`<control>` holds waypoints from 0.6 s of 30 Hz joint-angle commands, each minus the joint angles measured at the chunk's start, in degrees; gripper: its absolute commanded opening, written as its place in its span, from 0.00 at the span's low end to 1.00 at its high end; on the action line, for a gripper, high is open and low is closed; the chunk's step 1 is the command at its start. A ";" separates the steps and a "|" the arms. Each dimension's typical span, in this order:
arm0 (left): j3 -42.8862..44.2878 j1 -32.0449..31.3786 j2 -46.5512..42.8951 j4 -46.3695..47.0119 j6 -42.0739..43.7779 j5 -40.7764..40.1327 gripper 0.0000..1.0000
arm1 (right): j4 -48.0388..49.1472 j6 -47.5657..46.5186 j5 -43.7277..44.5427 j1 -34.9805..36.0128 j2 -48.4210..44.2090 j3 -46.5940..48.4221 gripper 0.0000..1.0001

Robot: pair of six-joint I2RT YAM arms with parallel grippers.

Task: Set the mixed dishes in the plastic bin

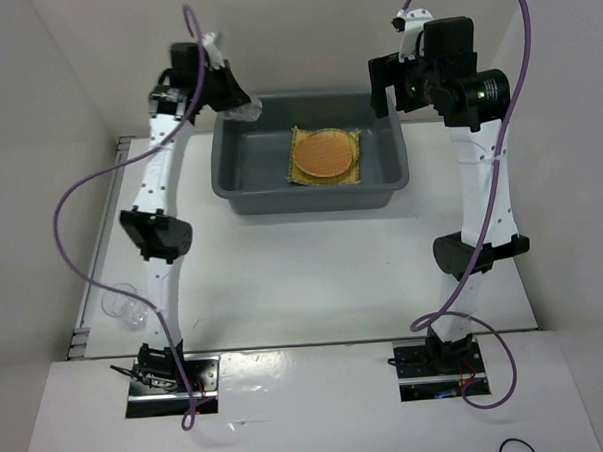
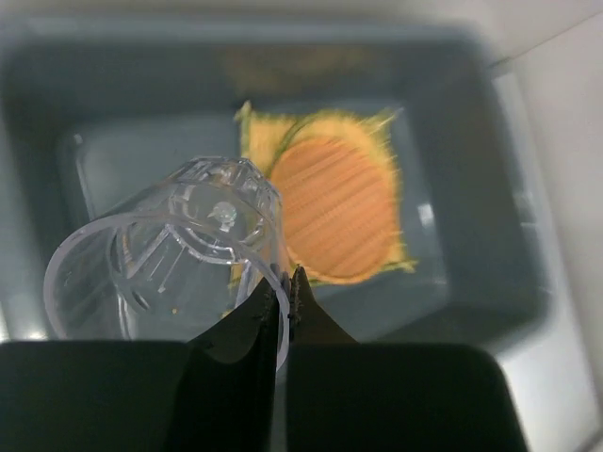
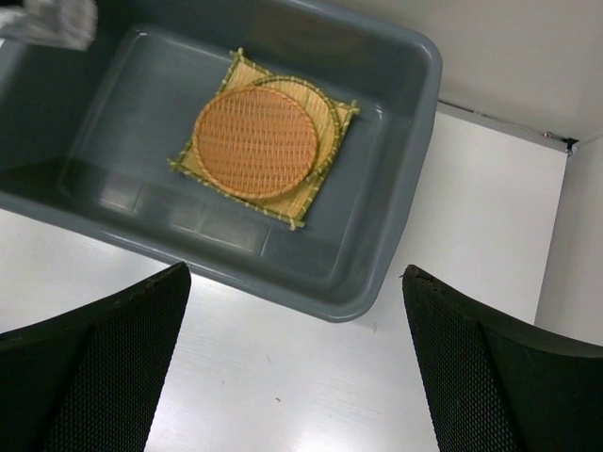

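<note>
My left gripper (image 2: 287,297) is pressed together on the rim of a clear glass (image 2: 170,259), with one fingertip inside the mouth and one outside. The glass is tipped over sideways and hangs in the air above the far left corner of the bin (image 1: 239,179), not touching it.

Inside the bin there's a stack sitting a bit right of the middle of the floor. The mat (image 3: 283,202) is on the bottom. The yellow tray (image 3: 330,121) is on top of it, mostly covered, and the orange tray (image 3: 254,141) is on top of that.

My right gripper (image 3: 295,271) is spread wide with nothing in it, up over the right end of the bin.

The second glass (image 1: 123,302) is out on the table (image 1: 313,266) close to the left edge, just beside my left arm and well away from the bin. It's too small in the top view for me to tell if it's upright.
</note>
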 commanded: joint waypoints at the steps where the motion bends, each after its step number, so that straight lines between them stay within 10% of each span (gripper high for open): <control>1: 15.05 -3.70 12.35 -15.03 2.56 -12.31 0.00 | 0.30 -0.81 1.28 0.39 -2.94 -1.33 0.97; 12: 20.39 -10.03 25.20 -15.67 3.17 -25.33 0.02 | 0.30 -1.34 3.04 0.39 -6.20 -5.20 0.97; 17: 20.38 -10.56 26.87 -15.66 3.17 -26.13 0.13 | 0.30 -1.87 3.04 0.39 -6.90 -6.78 0.97; 18: 20.38 -10.56 26.88 -15.66 3.17 -26.13 0.27 | 0.30 -1.87 3.04 0.39 -6.90 -6.79 0.97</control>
